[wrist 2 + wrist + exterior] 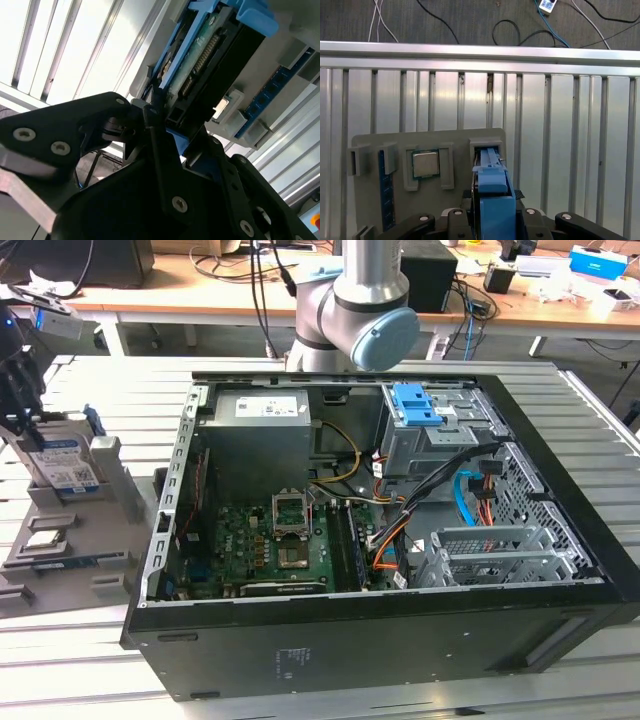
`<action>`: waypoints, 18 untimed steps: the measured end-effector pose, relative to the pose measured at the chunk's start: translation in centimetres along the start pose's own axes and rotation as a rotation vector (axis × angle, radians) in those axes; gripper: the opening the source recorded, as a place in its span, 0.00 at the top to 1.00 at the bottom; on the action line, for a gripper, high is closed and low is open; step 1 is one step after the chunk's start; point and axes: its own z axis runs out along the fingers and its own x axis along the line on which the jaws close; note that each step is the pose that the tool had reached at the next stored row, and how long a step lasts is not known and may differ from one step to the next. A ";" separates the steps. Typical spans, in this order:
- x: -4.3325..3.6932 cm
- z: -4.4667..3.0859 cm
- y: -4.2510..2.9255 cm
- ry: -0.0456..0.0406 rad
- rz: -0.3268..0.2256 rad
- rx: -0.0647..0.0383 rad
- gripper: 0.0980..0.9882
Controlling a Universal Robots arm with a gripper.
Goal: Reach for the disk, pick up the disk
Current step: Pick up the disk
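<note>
**Gripper over the disk, disk seated in its slot**

The book-sized silver metal hard drive with blue plastic side rails and a white-and-blue label, the disk (62, 468), stands on edge in a slot of the grey plastic fixture tray (112, 480). This is at the middle left of the exterior view, well apart from the open black computer case (350, 650). The robot's black gripper (22, 405) hangs just above the disk at that frame's left edge.

In both wrist views the blue rail runs straight into the gripper's black body, so the tool sits astride the disk's upper end. Whether it has closed on the disk cannot be told (the gripper's own linkage hides the contact). The disk looks seated in its slot, not lifted.

A good grasp would likely sit centred across the disk's sides, not on the green circuit-board face seen in the second wrist view. The pull should follow the line of the slot, because a tilted pull could jam the rails or drag the light tray along. A small square silver chip (426, 164) and a thin blue memory stick (382, 190) lie in neighbouring pockets and should be left undisturbed.
</note>
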 end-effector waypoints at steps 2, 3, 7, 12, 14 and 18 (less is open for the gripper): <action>0.00 0.00 0.01 0.0000 0.000 0.000 0.70; 0.00 0.00 0.02 0.0000 0.000 0.000 0.70; 0.00 0.00 0.07 0.0000 0.000 0.000 0.70; 0.00 0.00 0.09 0.0000 0.000 0.000 0.70; 0.00 0.00 0.11 0.0000 0.000 0.000 0.70; 0.00 -0.08 0.10 0.0003 0.000 0.000 0.70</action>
